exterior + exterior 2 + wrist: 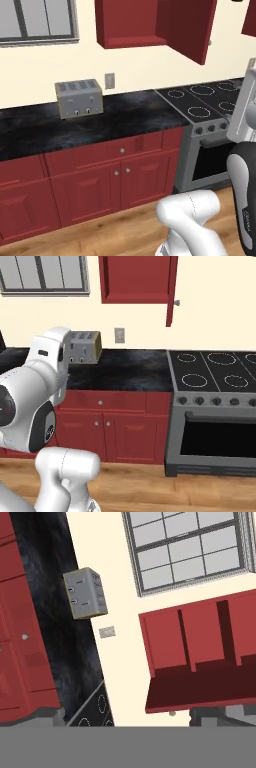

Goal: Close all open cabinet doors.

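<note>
One cabinet door [187,27] ajar; hand view shows shelves [200,642].

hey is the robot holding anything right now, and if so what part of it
Nothing is held. In the hand view the open cabinet door hangs well away from the hand, with nothing near the camera, and the toaster sits untouched on the counter.
</note>
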Controlling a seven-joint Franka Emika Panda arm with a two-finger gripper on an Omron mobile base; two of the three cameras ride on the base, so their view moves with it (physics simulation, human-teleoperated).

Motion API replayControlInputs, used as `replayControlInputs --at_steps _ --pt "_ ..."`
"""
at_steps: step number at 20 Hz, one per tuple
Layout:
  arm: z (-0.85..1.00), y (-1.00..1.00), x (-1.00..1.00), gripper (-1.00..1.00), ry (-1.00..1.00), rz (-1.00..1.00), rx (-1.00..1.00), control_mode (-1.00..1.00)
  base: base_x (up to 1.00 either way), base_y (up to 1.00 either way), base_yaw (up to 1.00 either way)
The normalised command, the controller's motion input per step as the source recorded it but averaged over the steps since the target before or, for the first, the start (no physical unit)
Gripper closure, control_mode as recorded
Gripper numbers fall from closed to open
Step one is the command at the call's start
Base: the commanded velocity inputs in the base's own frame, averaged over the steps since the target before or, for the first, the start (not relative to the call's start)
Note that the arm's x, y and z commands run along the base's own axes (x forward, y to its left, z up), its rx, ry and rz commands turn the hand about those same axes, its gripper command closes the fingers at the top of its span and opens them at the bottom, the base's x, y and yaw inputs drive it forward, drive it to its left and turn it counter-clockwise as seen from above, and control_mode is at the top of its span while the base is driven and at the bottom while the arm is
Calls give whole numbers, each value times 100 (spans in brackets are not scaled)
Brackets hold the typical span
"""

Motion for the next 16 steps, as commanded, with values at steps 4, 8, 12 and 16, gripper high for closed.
replayControlInputs --at_steps 4,8,12,16 --pt "0 0 0 -100 0 0 0 100 38 -6 4" --pt "0 0 0 -100 0 0 0 100 76 -6 9" --pt "0 0 0 -100 0 0 0 100 96 0 13" --pt "0 0 0 -100 0 0 0 100 97 0 15"
